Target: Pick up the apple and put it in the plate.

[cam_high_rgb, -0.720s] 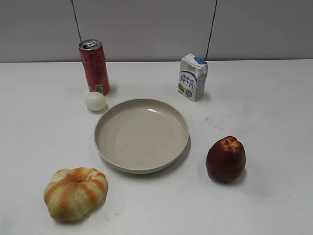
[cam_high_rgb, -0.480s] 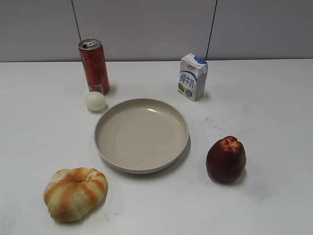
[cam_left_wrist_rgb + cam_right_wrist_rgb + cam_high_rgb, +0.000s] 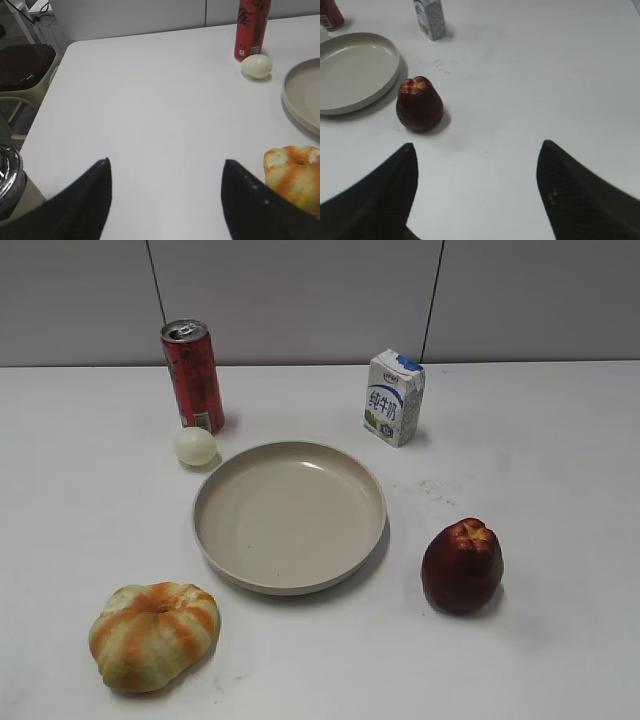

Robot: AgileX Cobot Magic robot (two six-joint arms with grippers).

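The dark red apple (image 3: 462,566) stands upright on the white table, to the right of the beige plate (image 3: 225,550). In the right wrist view the apple (image 3: 419,104) lies ahead and to the left of my right gripper (image 3: 477,150), which is open and empty; the plate (image 3: 387,75) is at the upper left. My left gripper (image 3: 165,162) is open and empty over bare table; the plate's rim (image 3: 290,97) shows at the right edge of the left wrist view. Neither gripper shows in the exterior view.
A red can (image 3: 193,376) and a small pale ball (image 3: 195,446) stand behind the plate on the left. A milk carton (image 3: 394,397) stands behind it on the right. An orange-striped bun (image 3: 154,634) lies front left. The table's left edge and a chair (image 3: 25,65) show in the left wrist view.
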